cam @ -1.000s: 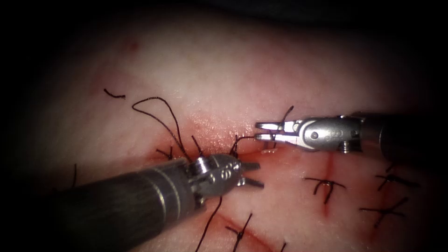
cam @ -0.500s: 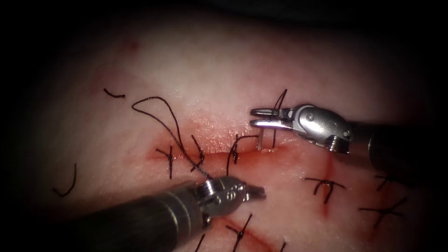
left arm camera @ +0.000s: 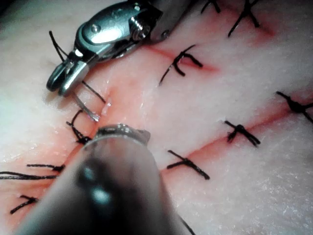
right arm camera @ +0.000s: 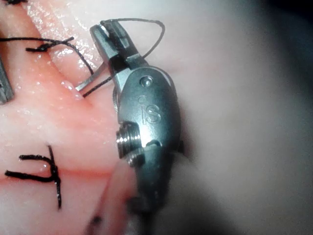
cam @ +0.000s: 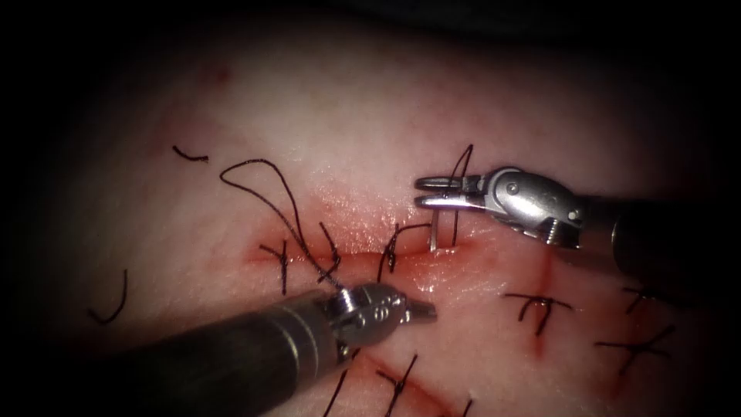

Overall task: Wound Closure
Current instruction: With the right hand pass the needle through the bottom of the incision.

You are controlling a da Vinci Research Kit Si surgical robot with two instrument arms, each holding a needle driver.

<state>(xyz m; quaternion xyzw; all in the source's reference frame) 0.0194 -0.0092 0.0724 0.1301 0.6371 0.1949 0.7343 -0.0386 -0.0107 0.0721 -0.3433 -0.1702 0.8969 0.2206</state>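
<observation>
Steel glints where we find the needle (cam: 434, 232), a short bright shaft standing nearly upright just right of the frame's centre in the endoscope view, its lower end in the tissue (cam: 347, 116) at the cut (cam: 363, 259) and its upper end between the closed jaws of the right tool (cam: 423, 193). That tool reaches in level from the right edge, its wrist angled slightly downward toward the shaft and its jaws pointing left, clamped on the needle near the upper end. In the right wrist view we see the same grip: the needle (right arm camera: 93, 78) slants from the jaws down to the wet tissue, with a fine loop of thread (right arm camera: 146, 29) arching over the jaw tips. Dark thread (cam: 266, 189) also curls across the upper left of centre and runs down to the left tool (cam: 426, 312). This tool rises from the lower left, its shaft sloping up to the right, its jaws drawn together just below the cut; what they hold, if anything, we cannot tell. Finished stitches (cam: 538, 305) cross the red lines at lower right.
</observation>
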